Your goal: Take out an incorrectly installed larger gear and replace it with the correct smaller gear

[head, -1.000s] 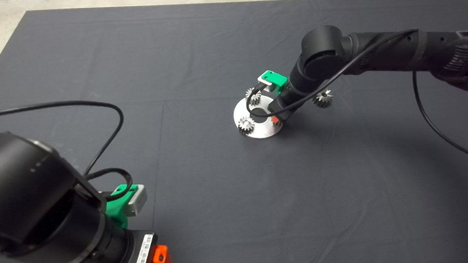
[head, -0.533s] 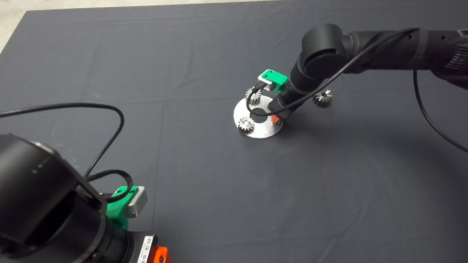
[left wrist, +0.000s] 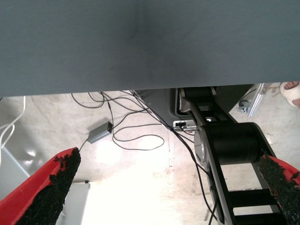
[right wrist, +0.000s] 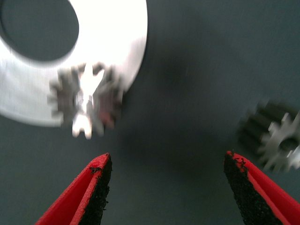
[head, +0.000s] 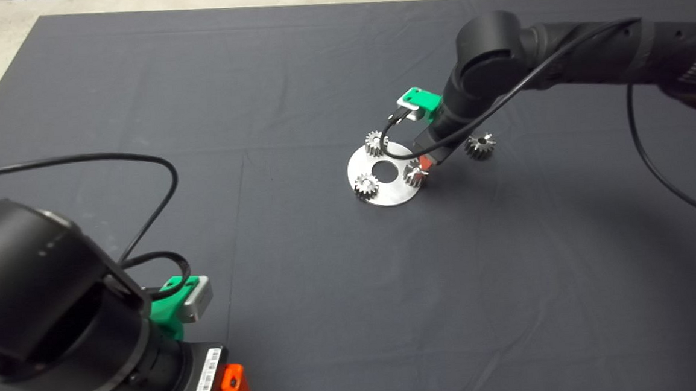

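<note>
Right gripper [head: 423, 162] raised just above the round metal plate's [head: 391, 196] right edge, fingers spread wide, holding nothing. Smaller gear [head: 414, 173] seated on the plate just below the fingertips. Larger gear [head: 480, 145] lying on the mat [head: 330, 293] to the right. Two pale small gears [head: 366, 186] [head: 375, 142] also on the plate, four gears in all. Left gripper [left wrist: 164, 187] parked near left, fingers apart.

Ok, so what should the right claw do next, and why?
Probably keep lifting the open right claw away, as the smaller gear is now set on the plate. That gear sits near the edge of the plate, off toward one finger rather than centred between them; the larger gear lies on the mat. The left claw is parked at the lower left, open.
</note>
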